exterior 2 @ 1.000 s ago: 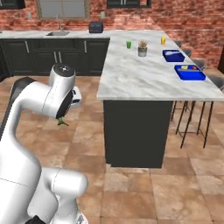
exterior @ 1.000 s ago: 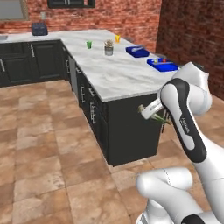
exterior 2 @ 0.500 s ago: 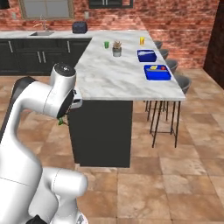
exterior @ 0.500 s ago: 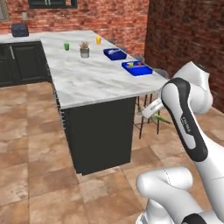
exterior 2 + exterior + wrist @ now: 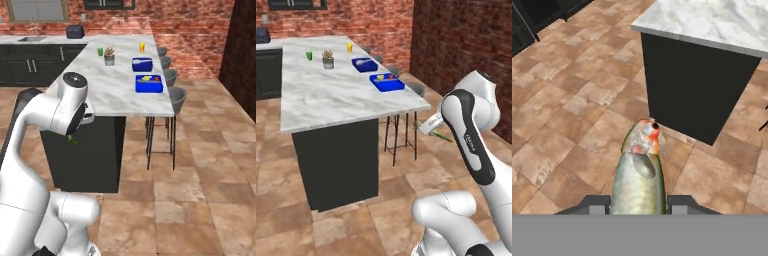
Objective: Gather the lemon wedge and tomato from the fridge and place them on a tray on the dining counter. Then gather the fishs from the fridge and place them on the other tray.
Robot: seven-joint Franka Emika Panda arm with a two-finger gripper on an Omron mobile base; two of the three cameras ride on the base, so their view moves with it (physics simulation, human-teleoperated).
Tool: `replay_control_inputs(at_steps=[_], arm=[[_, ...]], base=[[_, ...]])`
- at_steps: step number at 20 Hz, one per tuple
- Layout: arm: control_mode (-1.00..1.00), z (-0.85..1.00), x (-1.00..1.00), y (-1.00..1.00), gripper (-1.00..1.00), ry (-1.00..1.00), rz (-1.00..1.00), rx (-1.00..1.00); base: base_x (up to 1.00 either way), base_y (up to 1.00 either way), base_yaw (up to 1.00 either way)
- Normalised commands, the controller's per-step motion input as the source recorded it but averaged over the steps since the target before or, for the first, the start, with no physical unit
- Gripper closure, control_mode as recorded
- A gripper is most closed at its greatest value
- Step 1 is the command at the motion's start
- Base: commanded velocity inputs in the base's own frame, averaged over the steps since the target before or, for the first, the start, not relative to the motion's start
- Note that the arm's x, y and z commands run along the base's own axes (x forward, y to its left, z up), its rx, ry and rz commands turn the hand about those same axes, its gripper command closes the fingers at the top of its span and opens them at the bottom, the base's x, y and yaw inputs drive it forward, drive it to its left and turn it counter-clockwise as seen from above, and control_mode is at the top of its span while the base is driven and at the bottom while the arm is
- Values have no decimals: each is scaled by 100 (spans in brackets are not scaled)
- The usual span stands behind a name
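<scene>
An olive-tan fish [image 5: 639,170] with a reddish head sticks out between my gripper [image 5: 637,202] fingers, which are shut on it above the tiled floor. In the left base view the gripper [image 5: 428,125] hangs beside the dining counter [image 5: 331,95] end, the fish's tail [image 5: 443,136] poking out. The near blue tray [image 5: 391,89] holds the lemon wedge [image 5: 381,77] and the tomato [image 5: 390,77]. Behind it, the far blue tray [image 5: 364,67] holds a pale thing too small to make out. Both trays [image 5: 149,90] [image 5: 142,68] also show from the right. The fridge is out of view.
Grey stools [image 5: 176,97] line the counter's right side. A potted plant [image 5: 328,60], a green cup [image 5: 309,55] and an orange glass [image 5: 349,48] stand at the counter's far end. Dark cabinets with a toaster [image 5: 75,31] run along the brick back wall.
The whole picture has shifted as the base drove: the dining counter now lies end-on and closer. The gripper stays shut on the fish in the same pose.
</scene>
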Motion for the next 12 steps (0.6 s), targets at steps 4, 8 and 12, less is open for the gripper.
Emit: replay_control_inputs(at_steps=[4,8,12], arm=[[100,0,0,0,100,0,0,0],[100,0,0,0,100,0,0,0],[100,0,0,0,100,0,0,0]], base=[[61,-65,0],[61,-65,0],[51,-75,0]])
